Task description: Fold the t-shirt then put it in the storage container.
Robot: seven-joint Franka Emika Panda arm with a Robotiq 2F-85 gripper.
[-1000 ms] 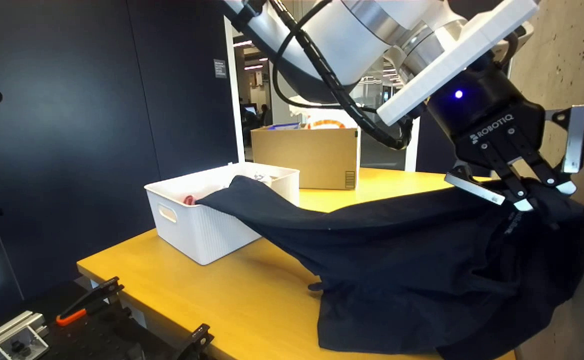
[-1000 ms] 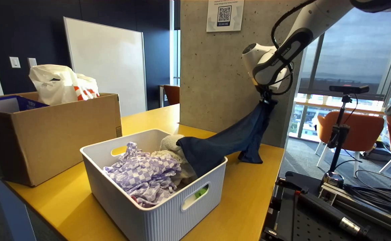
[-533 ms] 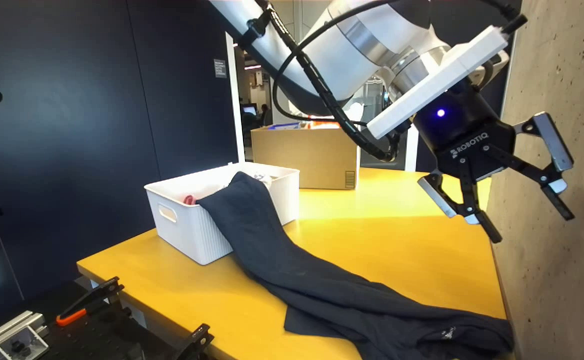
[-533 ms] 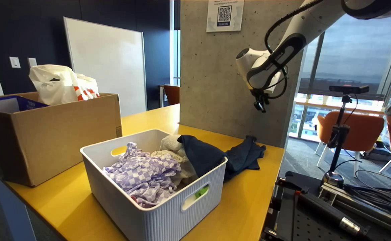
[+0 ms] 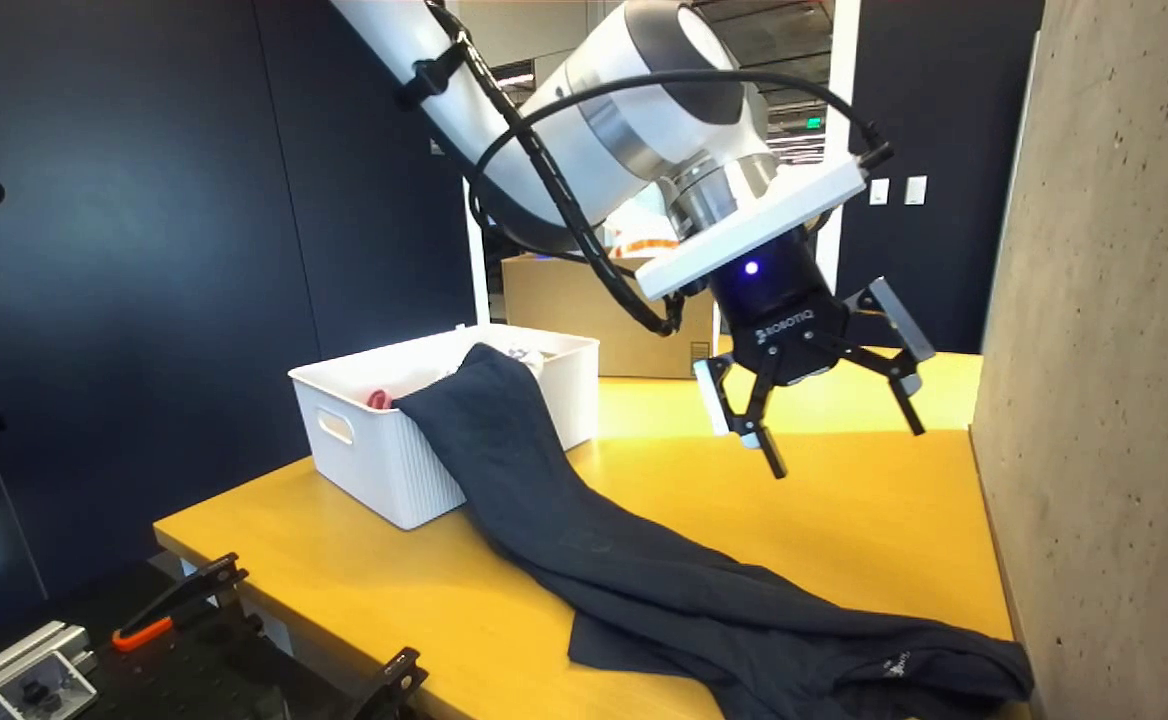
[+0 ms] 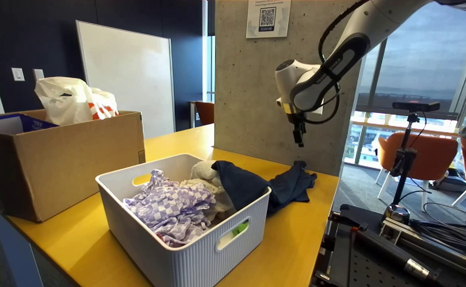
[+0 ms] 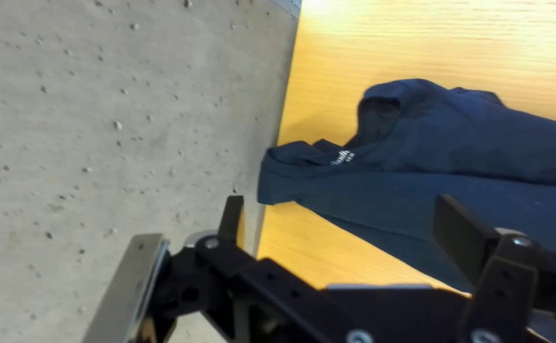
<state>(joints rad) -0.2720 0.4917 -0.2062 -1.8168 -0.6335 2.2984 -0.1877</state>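
The dark navy t-shirt [image 5: 664, 580] lies stretched out and unfolded, one end draped over the rim into the storage container [image 5: 424, 480]. Its other end, with small white print, rests on the table against the concrete in the wrist view [image 7: 430, 147]. In an exterior view the draped part of the t-shirt [image 6: 243, 185] covers a corner of the white storage container [image 6: 201, 259]. My gripper [image 5: 848, 450] hangs above the table, fingers spread wide and holding nothing. From the wrist, the gripper [image 7: 340, 205] is over the shirt's far end, apart from it.
Inside the bin are a purple checkered cloth [image 6: 173, 203] and a cream fuzzy cloth [image 6: 204, 170]. Behind it stands a brown cardboard box [image 6: 81, 167] with a white plastic bag. A concrete pillar [image 5: 1104, 400] rises close beside the gripper at the table's end.
One second ago the gripper was shut on the t-shirt's far end, holding it up. It has opened, the cloth has dropped onto the table, and the arm has moved away from the pillar.
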